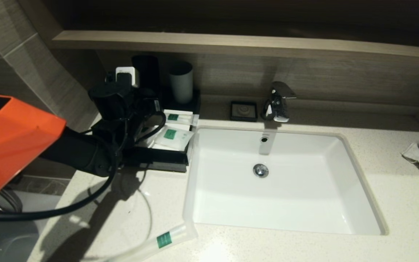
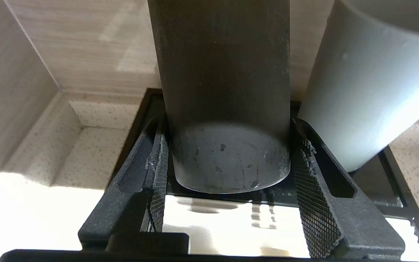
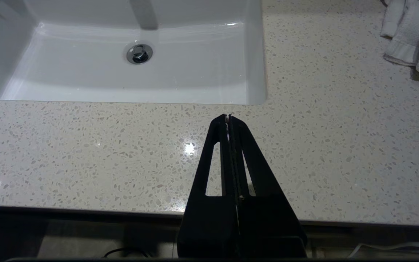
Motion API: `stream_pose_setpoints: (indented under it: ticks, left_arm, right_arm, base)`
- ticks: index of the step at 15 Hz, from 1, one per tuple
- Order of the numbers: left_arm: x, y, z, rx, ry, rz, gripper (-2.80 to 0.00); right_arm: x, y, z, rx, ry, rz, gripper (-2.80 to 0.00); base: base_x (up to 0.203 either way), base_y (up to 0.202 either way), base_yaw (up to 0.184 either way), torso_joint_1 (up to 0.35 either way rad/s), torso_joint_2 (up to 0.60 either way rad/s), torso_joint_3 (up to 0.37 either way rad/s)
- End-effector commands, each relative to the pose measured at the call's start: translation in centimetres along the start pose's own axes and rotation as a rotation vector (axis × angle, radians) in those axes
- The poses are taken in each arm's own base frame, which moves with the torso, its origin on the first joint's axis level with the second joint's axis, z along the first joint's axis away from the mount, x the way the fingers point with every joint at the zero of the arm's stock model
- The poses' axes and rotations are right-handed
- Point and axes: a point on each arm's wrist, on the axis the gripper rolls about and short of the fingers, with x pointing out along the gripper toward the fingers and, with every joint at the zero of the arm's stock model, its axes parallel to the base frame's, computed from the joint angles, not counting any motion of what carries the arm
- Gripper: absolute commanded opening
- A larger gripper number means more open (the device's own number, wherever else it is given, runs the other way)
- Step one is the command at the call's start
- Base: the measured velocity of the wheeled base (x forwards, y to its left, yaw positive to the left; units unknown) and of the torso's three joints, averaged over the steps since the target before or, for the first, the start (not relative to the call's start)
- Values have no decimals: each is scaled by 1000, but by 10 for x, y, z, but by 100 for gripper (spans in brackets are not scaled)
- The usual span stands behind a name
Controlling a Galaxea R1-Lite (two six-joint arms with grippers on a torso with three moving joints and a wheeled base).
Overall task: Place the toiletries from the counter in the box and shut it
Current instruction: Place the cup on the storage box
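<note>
Your left hand [image 2: 227,189], spread around the black tumbler [image 2: 224,91] over the box [image 1: 166,160], could topple it; right hand [image 3: 228,120] pressed together.

Packets [image 1: 175,135] on box [image 1: 158,162], left of sink [image 1: 195,203]

The upper wall above the wood-look ledge [image 1: 231,45] is left in deep darkness in the head view, while the white rectangular sink basin [image 1: 304,203] is lit brightly from above. A dark shadow of the arm and cable is cast across the off-white speckled stone counter [image 1: 96,214]. In the left wrist view, the flat black box's white top panel [image 2: 216,225] is blown out by glare, and the dark grey cylindrical tumbler [image 2: 227,94] is rendered soft. A small specular highlight is seen on the counter in the right wrist view.
</note>
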Motion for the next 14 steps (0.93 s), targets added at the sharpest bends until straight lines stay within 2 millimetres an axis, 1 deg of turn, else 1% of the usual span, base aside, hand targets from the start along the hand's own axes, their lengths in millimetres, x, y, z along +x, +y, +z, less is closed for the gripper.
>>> stream_pose_setpoints:
  ticks: [1,9,11,14]
  left_arm:
    - [3,-1,-5,0,0,2,-280]
    - [5,-2,-12,5,17,1,-280]
    - [5,-2,-9,3,10,2,-280]
    - [2,0,4,-5,-20,4,-280]
  right_arm:
    - [0,0,0,0,0,0,-280]
    - [0,0,0,0,0,0,-280]
    - [0,0,0,0,0,0,-280]
    - [0,0,0,0,0,0,-280]
  base:
    - [0,0,0,0,0,0]
    - [0,0,0,0,0,0]
    - [0,0,0,0,0,0]
    - [0,0,0,0,0,0]
